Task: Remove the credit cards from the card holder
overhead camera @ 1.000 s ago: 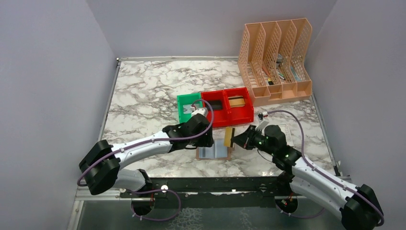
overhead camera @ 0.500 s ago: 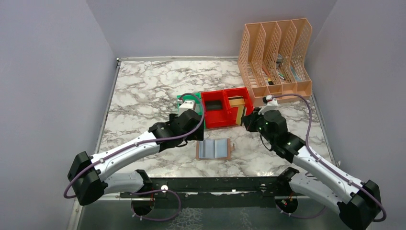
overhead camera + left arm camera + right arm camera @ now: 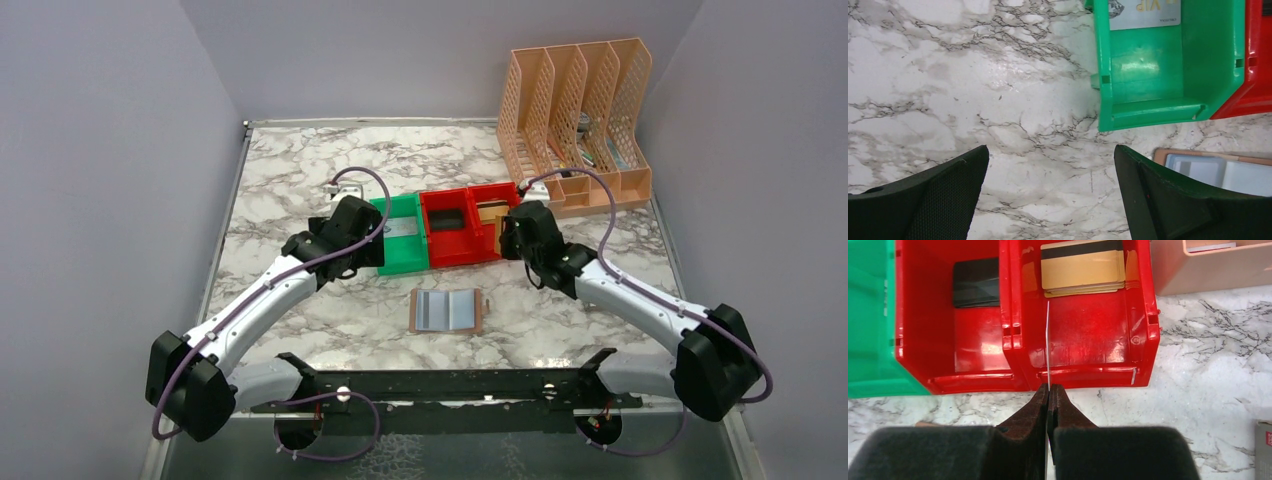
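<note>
The right gripper (image 3: 1048, 390) pinches a thin card (image 3: 1048, 340), seen edge-on, over the red bin (image 3: 1144, 340) where gold cards (image 3: 1083, 270) lie. The left gripper (image 3: 1050, 152) gapes wide beside the green bin (image 3: 1105, 75), which holds a silver card (image 3: 1148, 12). The card holder (image 3: 447, 311) lies open on the table (image 3: 300, 170).

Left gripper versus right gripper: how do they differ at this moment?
The left gripper stands wide open and empty; the right gripper is shut on a credit card seen edge-on. The left gripper hangs over the bare marble table beside the green bin; the right gripper sits at the front of the red bin that holds gold cards. Both are away from the open card holder.
</note>
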`<act>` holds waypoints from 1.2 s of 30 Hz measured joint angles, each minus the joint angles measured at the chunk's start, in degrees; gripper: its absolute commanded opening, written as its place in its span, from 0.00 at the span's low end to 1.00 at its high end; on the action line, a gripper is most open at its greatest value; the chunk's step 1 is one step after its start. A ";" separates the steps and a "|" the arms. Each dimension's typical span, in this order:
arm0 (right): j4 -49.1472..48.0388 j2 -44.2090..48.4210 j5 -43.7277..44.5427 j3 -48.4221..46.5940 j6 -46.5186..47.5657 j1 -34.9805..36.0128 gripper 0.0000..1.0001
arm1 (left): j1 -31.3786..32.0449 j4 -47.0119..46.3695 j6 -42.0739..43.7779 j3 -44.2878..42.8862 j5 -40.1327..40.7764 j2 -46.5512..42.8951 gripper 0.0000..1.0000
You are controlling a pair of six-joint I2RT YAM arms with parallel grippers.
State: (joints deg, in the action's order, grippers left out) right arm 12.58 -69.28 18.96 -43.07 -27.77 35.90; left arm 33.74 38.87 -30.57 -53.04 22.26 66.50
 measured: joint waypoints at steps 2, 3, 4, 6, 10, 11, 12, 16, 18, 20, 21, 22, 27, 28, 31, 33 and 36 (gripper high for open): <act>-0.17 -2.10 0.48 -0.66 0.70 0.00 0.01 | -0.87 0.17 1.18 0.00 -0.04 0.00 0.99; -0.26 -2.71 0.66 -0.87 1.09 0.00 0.01 | -1.20 0.22 1.68 0.00 -0.04 0.00 0.99; -0.63 -3.45 0.90 -1.09 1.51 0.00 0.01 | -1.42 0.20 2.08 0.00 -0.07 -0.07 0.99; -1.11 -4.85 0.98 -1.64 2.21 0.00 0.01 | -1.79 0.02 2.73 0.15 -0.07 -0.35 0.99; -2.54 -7.80 0.66 -2.80 3.21 -0.02 0.01 | -2.16 -1.05 3.32 1.75 -0.07 -1.49 0.99; -2.97 -8.33 0.46 -2.91 3.45 -0.02 0.01 | -2.19 -1.07 3.34 1.99 -0.07 -1.57 0.99; -3.48 -8.74 -0.09 -3.13 3.67 -0.02 0.01 | -2.27 -1.07 3.39 2.27 -0.07 -1.62 0.99; -4.31 -9.73 -2.05 -3.69 4.15 -0.02 0.01 | -2.40 -1.14 3.41 2.60 0.00 -1.92 0.99; -4.74 -9.92 -3.50 -3.72 4.20 -0.02 0.01 | -2.56 -1.14 3.50 2.60 0.07 -2.32 0.99; -4.98 -9.92 -4.76 -3.72 4.17 -0.02 0.01 | -2.62 -1.16 3.54 2.60 0.11 -2.67 0.99; -5.05 -9.92 -5.33 -3.72 4.17 -0.02 0.01 | -2.67 -1.20 3.54 2.60 0.11 -2.78 0.99; -5.11 -9.92 -5.81 -3.72 4.15 -0.02 0.01 | -2.69 -1.25 3.56 2.60 0.11 -2.80 0.99; -5.16 -9.92 -8.68 -3.72 4.04 -0.13 0.01 | -2.99 -1.36 3.76 2.60 0.11 -2.80 0.99; -5.18 -9.90 -9.20 -3.72 4.02 -0.13 0.01 | -3.04 -1.36 3.76 2.60 0.11 -2.80 0.99; -5.22 -9.90 -9.88 -3.72 4.00 -0.13 0.01 | -3.04 -1.38 3.78 2.60 0.11 -2.80 0.99; -5.20 -9.90 -9.77 -3.72 4.09 -0.13 0.01 | -3.04 -1.38 3.80 2.60 0.09 -2.80 0.99; -5.14 -9.90 -8.28 -3.72 4.76 -0.13 0.01 | -3.04 -1.38 3.80 2.62 0.09 -2.80 0.99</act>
State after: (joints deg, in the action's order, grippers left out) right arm 7.44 -79.18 10.68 -46.78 -23.00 35.77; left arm 30.70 37.50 -26.76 -50.41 22.35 63.70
